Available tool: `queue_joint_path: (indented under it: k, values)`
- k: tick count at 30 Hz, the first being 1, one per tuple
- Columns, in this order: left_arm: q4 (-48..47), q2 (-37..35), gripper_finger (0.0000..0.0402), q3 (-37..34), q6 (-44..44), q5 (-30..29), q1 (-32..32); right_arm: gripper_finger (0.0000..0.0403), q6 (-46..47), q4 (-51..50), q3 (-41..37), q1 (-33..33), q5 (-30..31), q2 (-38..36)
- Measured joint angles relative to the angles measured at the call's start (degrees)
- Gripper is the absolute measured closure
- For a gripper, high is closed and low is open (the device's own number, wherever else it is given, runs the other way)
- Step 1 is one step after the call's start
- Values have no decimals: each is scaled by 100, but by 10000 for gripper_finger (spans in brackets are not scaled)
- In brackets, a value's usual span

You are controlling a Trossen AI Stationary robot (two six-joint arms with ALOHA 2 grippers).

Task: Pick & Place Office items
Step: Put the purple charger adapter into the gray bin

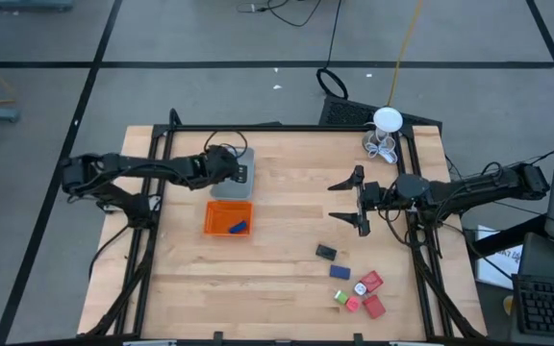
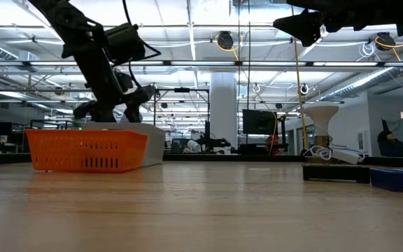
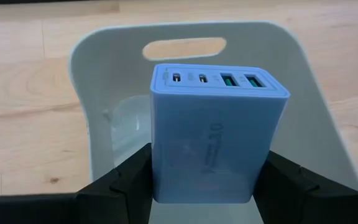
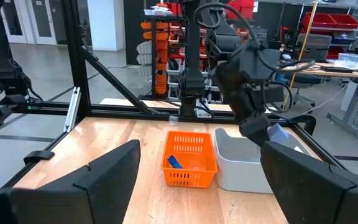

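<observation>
My left gripper [image 1: 241,173] is shut on a pale blue charger block [image 3: 216,137] with a row of ports on its far face. It holds the block over the grey tray [image 3: 104,74]. Next to the grey tray stands the orange tray [image 1: 215,219] with a blue item [image 1: 239,228] lying in it. Several office items lie near the front right: black [image 1: 326,253], blue [image 1: 340,272], red [image 1: 371,282], green [image 1: 340,297] and pink [image 1: 353,304]. My right gripper [image 1: 354,202] hangs open above the table's right half, touching nothing. My left gripper pinches the charger block's two opposite side faces [image 3: 160,174] between its two fingers [image 3: 126,183], at the end away from the ports. The fingers slant down from the table's left side. The block is lifted above the grey tray's rim [image 4: 278,134], port face pointing away from the gripper.
A white round thing with wire loops [image 1: 387,125] stands at the far right corner. A black frame [image 1: 152,240] runs along the table's left and right sides. Bare wood [image 1: 287,240] lies between the trays and the loose items.
</observation>
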Motion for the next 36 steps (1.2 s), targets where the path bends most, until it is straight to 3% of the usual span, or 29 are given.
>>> queue_joint_path:
  k: [36]
  values:
    - [-19, 193, 168, -4, -234, -43, 48, 83, 4, 2, 0, -1, -2, 0]
